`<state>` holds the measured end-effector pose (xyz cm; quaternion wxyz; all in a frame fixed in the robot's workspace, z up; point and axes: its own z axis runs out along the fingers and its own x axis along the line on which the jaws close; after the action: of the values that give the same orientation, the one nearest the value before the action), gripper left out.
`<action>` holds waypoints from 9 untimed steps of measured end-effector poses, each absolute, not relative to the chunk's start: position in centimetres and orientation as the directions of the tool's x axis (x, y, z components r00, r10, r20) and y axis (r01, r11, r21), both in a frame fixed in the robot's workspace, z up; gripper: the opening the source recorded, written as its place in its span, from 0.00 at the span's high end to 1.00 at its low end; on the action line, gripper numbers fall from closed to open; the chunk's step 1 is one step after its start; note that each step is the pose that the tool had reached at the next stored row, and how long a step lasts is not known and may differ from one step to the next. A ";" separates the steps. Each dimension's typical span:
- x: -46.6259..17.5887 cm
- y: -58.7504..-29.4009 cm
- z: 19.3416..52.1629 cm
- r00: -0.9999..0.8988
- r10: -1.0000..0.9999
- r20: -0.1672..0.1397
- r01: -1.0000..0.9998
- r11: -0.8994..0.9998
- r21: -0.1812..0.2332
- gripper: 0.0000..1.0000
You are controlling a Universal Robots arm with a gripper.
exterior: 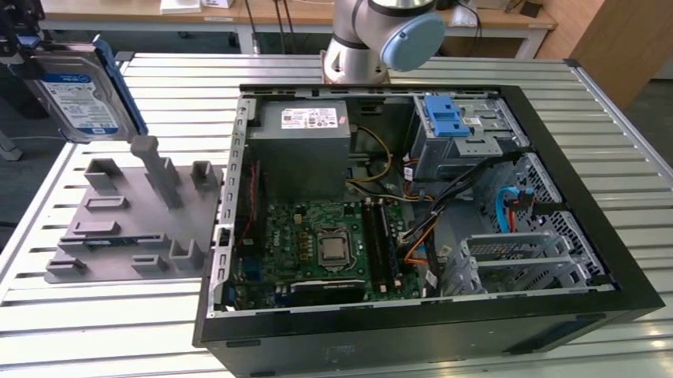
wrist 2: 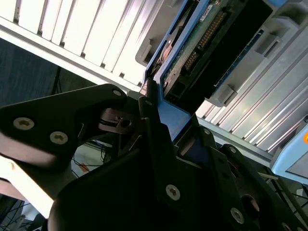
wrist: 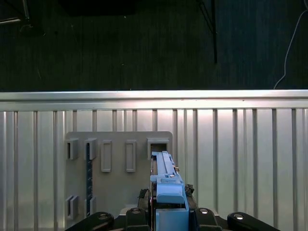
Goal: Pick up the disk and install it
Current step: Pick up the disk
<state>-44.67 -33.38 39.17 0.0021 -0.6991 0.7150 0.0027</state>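
The disk point(exterior: 79, 94) is a silver-grey hard drive with a white-and-blue label and a blue rail along its edge. It hangs upright in the air at the exterior view's far left, above the grey holder plate point(exterior: 126, 228). My gripper point(exterior: 24, 49) is shut on its upper end. In the second wrist view the black fingers point(wrist 2: 149, 120) clamp the blue carrier rail, and the disk's underside point(wrist 2: 211, 43) reaches away from them. In the first wrist view the disk point(wrist: 166, 185) stands edge-on over the holder plate point(wrist: 115, 168), between the gripper point(wrist: 168, 216) fingers.
An open black computer case point(exterior: 547, 331) lies on the slatted metal table point(exterior: 105, 331), to the right of the holder plate in the exterior view. Its metal drive bay point(exterior: 468, 138) carries a blue latch piece point(exterior: 450, 118). The arm's base point(exterior: 363, 47) stands behind the case.
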 end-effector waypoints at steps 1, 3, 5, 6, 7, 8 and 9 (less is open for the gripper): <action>-44.7 -33.4 39.2 -0.023 -1.000 -0.007 -1.000 0.023 0.001 0.64; -44.7 -33.4 39.3 -0.023 -1.000 -0.007 -1.000 0.023 0.001 0.64; -44.7 -33.4 39.4 -0.023 -1.000 -0.007 -1.000 0.023 0.001 0.64; -44.7 -33.4 39.5 -0.023 -1.000 -0.007 -1.000 0.023 0.001 0.64; -44.7 -33.4 39.5 -0.023 -1.000 -0.007 -1.000 0.023 0.001 0.64; -44.7 -33.4 39.6 -0.023 -1.000 -0.007 -1.000 0.023 0.001 0.64; -44.7 -33.4 39.6 -0.023 -1.000 -0.007 -1.000 0.023 0.001 0.64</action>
<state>-44.67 -33.38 39.65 0.0021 -0.6991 0.7150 0.0027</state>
